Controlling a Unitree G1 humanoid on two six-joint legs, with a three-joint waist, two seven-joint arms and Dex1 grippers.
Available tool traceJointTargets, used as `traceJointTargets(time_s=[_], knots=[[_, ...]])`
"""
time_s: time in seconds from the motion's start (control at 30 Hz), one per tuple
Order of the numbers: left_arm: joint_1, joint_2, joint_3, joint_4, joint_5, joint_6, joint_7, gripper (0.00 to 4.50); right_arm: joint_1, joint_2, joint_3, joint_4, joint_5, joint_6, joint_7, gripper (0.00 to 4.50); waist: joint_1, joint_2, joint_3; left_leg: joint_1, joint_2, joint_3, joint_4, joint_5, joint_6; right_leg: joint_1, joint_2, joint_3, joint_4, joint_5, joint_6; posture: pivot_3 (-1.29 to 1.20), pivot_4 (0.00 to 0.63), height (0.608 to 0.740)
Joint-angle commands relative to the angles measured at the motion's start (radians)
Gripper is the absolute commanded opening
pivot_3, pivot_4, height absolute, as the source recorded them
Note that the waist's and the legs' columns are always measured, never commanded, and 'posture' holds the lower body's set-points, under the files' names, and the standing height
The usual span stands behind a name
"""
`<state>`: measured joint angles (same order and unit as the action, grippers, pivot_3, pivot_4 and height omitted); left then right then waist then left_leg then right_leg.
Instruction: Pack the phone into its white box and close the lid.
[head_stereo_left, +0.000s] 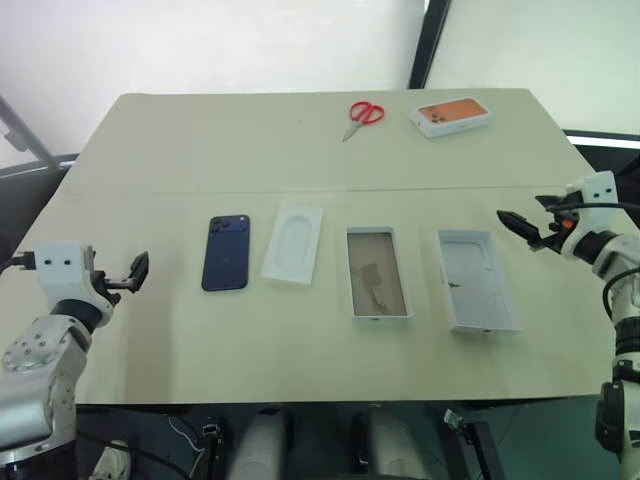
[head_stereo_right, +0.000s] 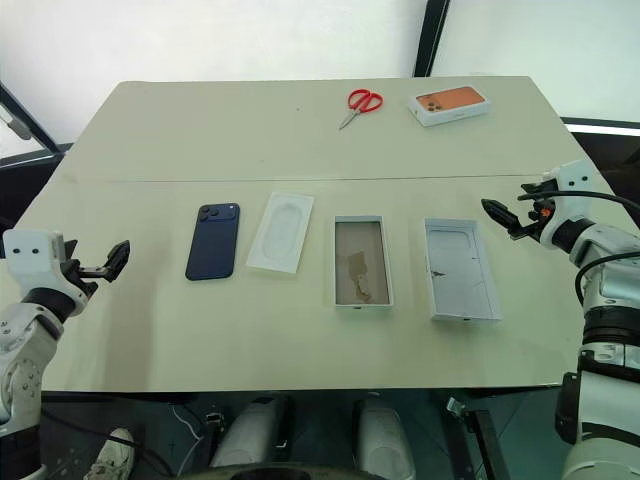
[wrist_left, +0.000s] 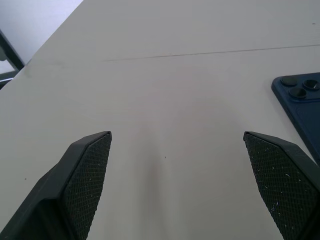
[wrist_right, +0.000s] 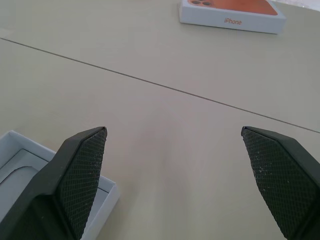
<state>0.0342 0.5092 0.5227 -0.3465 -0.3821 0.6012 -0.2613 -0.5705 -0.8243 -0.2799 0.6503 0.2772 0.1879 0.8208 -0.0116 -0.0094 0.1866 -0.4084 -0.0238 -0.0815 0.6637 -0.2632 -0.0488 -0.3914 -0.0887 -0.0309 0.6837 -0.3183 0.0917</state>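
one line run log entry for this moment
stage: not started | phone: on table, left of white box | lid: off, inside up | left gripper: open, empty | right gripper: open, empty

A dark navy phone (head_stereo_left: 226, 252), a tan-lined white box (head_stereo_left: 377, 272), a grey-white lid (head_stereo_left: 476, 279) and red-handled scissors (head_stereo_left: 362, 116) are seen.

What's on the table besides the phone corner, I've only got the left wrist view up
Observer: Next to the phone lies a flat white insert, then the white box, tan inside.
Operator: Where's the lid?
Observer: The lid lies right of the white box, hollow side up, nearest the right gripper.
Operator: Is that gripper holding anything?
Observer: No, it is open and holds nothing.
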Motion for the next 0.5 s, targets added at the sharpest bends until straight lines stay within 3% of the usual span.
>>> traceJointTargets(time_s=[0.03, 0.5], knots=[[-0.008, 0.001, 0.005, -0.012, 0.004, -0.024, 0.002, 4.44, -0.021, -0.004, -0.007, -0.032, 0.000, -0.021, 0.000, 4.50, 0.000, 0.000, 0.000, 0.000, 0.000, 0.000, 0.000, 0.000, 0.000, 0.000, 0.000, 0.000, 0.000, 0.000, 0.000, 0.00, 0.150, 0.698], [-0.022, -0.023, -0.023, -0.036, -0.002, -0.020, 0.005, 4.44, -0.006, 0.000, 0.001, -0.094, 0.014, 0.001, 0.019, 4.50, 0.000, 0.000, 0.000, 0.000, 0.000, 0.000, 0.000, 0.000, 0.000, 0.000, 0.000, 0.000, 0.000, 0.000, 0.000, 0.00, 0.150, 0.698]])
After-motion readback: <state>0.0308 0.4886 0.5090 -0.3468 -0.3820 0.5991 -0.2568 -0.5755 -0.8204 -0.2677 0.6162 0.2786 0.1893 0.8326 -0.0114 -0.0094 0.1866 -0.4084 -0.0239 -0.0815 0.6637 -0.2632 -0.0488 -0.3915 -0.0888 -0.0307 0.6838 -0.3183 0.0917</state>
